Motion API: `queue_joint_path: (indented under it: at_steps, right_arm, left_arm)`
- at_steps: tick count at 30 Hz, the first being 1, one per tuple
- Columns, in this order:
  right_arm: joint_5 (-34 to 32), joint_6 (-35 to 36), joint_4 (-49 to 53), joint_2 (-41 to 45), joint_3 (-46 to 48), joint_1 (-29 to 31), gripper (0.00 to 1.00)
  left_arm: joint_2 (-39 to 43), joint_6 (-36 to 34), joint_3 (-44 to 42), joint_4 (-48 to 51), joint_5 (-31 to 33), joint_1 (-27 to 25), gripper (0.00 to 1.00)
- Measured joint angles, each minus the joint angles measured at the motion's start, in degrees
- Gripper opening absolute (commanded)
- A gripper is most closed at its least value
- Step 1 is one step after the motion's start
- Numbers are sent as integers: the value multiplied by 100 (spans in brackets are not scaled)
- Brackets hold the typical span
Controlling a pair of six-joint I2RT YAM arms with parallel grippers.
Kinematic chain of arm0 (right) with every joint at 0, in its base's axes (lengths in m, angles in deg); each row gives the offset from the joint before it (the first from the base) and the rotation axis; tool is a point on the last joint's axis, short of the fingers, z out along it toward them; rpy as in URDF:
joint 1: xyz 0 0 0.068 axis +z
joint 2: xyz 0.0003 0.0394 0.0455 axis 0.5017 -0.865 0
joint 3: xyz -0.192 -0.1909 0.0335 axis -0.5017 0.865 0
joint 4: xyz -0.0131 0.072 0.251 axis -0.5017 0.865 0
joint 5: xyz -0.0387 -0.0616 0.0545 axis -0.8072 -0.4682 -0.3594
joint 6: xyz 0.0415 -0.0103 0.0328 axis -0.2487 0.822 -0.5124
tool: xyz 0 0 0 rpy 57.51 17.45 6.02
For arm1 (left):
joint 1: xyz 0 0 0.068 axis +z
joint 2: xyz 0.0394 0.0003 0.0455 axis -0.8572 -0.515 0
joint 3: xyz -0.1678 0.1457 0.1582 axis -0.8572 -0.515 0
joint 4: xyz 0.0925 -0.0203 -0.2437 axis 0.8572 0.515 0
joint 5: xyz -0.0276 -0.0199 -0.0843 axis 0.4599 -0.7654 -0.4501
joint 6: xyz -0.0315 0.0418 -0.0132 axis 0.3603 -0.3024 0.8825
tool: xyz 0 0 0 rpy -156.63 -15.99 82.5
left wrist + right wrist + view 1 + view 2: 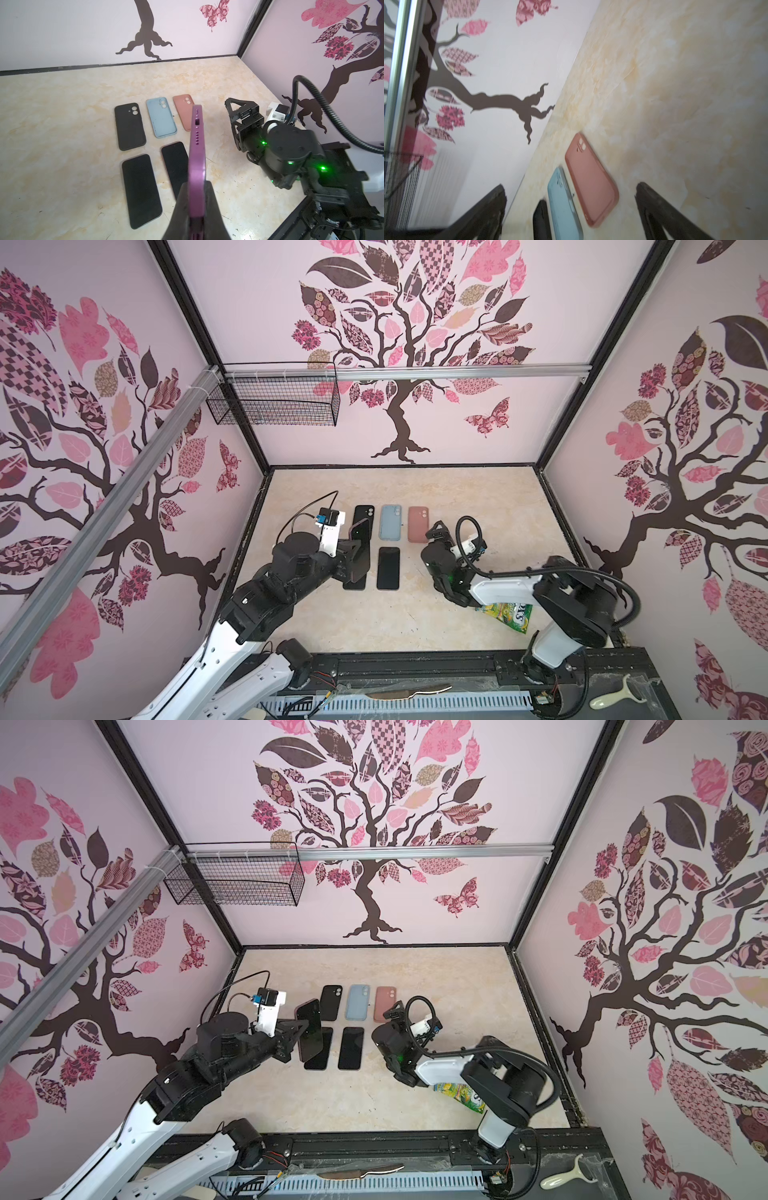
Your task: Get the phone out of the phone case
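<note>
Left wrist view puts the left claw (196,185) nearest, clenched across the flat faces of the purple phone (197,145). The phone stands on edge, clear of the worktop (62,124), with its port end pointing away (a thin slab is easiest pinched across its thickness, I judge). Reading a top view as a dial centred on the worktop, the phone hangs at nine o'clock.

Beyond it two black phones lie flat, dark face up: one (141,191) almost under the held phone, the other (175,164) at the dial's centre.

Farther off, at eleven, twelve and one o'clock, three empty cases lie hollow side up in a row: black case (129,126), blue case (562,207), pink case (591,182). The black and blue cases each have a phone at their six o'clock. The pink case's six o'clock spot is bare, so the held phone is probably meant for it, and the extraction looks done.

At two o'clock the right claw (570,188) hangs by the pink case, jaws spread, grasping nothing.

Farthest, a wire basket (274,400) hangs on the back wall.
</note>
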Motion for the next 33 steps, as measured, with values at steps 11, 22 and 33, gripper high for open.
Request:
queue_joint_path:
  at_steps: [11, 22, 33]
  right_arm:
    - [4258, 3615, 1808, 2579, 195, -1043, 99]
    - [9368, 4089, 811, 2693, -85, -2293, 85]
    - [10727, 3318, -719, 2345, -308, -2208, 58]
  left_arm:
    - [-960, 758, -138, -1322, -2286, 1386, 0]
    - [-1386, 1790, -533, -3434, -4662, 1849, 0]
    - [-1478, 1996, -533, -4140, -5499, 1572, 0]
